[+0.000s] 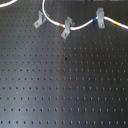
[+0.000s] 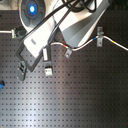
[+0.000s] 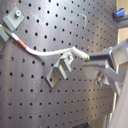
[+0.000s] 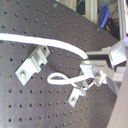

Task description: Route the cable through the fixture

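A black perforated table carries three grey clips and a white cable. In the first exterior view the cable runs from the far edge past the small slanted fixture at the first exterior view's left, then through the taller leaning clip and the wider upright clip. In the first wrist view the hand is pinched together on the cable partway along, just beside the fixture, apparently so the slack can be steered into it. The cable is not yet seated there.
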Tool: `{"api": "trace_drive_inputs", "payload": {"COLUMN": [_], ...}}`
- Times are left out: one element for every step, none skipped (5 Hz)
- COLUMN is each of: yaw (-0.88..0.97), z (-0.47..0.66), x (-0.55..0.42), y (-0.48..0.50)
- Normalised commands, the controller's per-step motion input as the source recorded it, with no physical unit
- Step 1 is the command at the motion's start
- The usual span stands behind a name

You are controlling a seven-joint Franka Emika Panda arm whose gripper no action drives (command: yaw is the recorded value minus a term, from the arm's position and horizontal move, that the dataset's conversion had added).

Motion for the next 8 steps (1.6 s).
{"api": "trace_drive_inputs", "payload": {"yaw": [0.02,0.09,0.13,0.13,0.07,0.06,0.1,0.1], "z": [0.24,0.27,0.22,0.23,0.18,0.16,0.13,0.0], "x": [-0.061,-0.083,-0.027,-0.019,-0.045,-0.095,-0.094,0.064], "y": [0.113,0.123,0.106,0.052,-0.189,-0.183,-0.114,-0.179]}}
